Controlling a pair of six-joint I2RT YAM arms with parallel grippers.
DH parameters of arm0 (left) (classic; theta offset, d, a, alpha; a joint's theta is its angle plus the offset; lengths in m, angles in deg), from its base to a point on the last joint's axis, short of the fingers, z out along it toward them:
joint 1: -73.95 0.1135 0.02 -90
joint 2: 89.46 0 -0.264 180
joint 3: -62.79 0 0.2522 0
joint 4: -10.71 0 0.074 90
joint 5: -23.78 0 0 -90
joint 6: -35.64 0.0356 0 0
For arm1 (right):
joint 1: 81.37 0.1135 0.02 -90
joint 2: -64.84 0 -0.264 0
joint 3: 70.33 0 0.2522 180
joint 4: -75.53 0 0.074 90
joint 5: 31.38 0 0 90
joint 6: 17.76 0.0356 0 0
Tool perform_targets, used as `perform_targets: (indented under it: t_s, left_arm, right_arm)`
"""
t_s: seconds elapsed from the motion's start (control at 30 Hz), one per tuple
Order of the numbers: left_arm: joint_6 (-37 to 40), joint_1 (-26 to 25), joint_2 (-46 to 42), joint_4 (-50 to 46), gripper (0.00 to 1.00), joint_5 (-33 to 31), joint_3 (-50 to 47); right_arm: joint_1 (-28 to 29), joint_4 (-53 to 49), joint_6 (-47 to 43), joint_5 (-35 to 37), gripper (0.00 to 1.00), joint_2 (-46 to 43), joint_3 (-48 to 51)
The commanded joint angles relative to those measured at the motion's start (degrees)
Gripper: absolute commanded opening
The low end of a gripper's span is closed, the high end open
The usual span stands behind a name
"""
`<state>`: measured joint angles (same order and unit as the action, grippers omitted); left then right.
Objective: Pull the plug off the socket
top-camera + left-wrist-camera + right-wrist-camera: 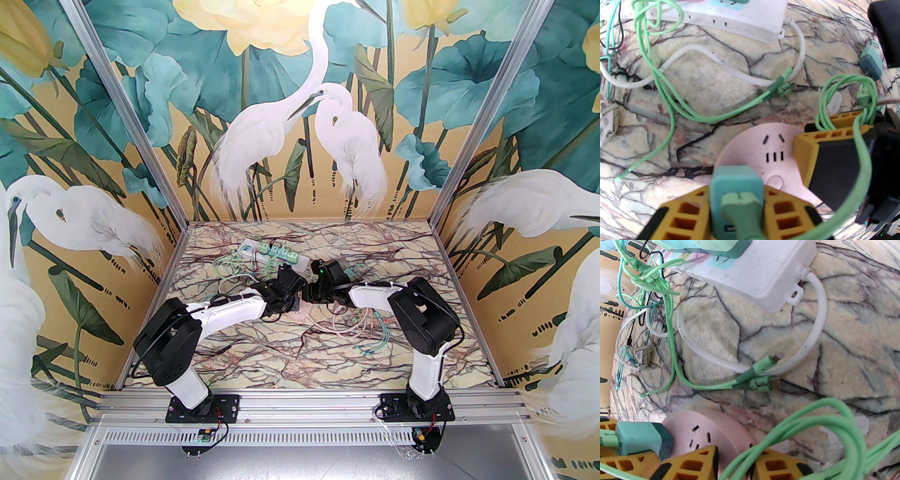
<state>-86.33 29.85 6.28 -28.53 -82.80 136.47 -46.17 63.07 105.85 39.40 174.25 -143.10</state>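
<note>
now, one teal plug (737,181) in one pink socket (761,143), tight in left gripper (737,194); right gripper (734,456) unclear

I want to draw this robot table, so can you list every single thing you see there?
round socket: one, pink, middle of the table
plug: one, teal, at the socket's near edge
power strip: one, white, far side of the table
green plugs: about four, pushed into the power strip
loose plug: one, dark teal, lying on the table
cables: many, green, white and pink, tangled around
table: one, marble pattern
left gripper: yellow fingers, clamped on the plug
right gripper: yellow fingers, at the socket's edge, green cable between them
</note>
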Motion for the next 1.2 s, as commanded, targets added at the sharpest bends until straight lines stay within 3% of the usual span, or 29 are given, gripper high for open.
perform_targets:
  t_s: [0.0,0.33,0.6,0.9,1.17]
  left_arm:
    - [0.2,-2.0,-0.7,1.9,0.16,5.1,2.2]
    - [4.6,-8.9,9.8,-7.4,0.15,-7.2,11.1]
    - [3.5,-7.6,7.0,-5.9,0.15,-4.1,9.7]
    - [-0.7,-0.4,-1.6,1.1,0.17,9.5,1.9]
    - [0.4,-0.8,0.2,-2.0,0.17,5.8,4.0]
  right_arm:
    - [0.9,-8.9,-1.1,3.9,0.29,4.9,2.2]
    - [1.3,-9.5,-1.3,4.5,0.29,5.3,1.8]
    - [1.3,-9.6,-1.4,4.5,0.29,5.4,1.6]
    - [1.2,-9.6,-1.4,4.5,0.29,5.2,1.7]
    - [1.2,-9.6,-1.4,4.5,0.29,5.2,1.7]
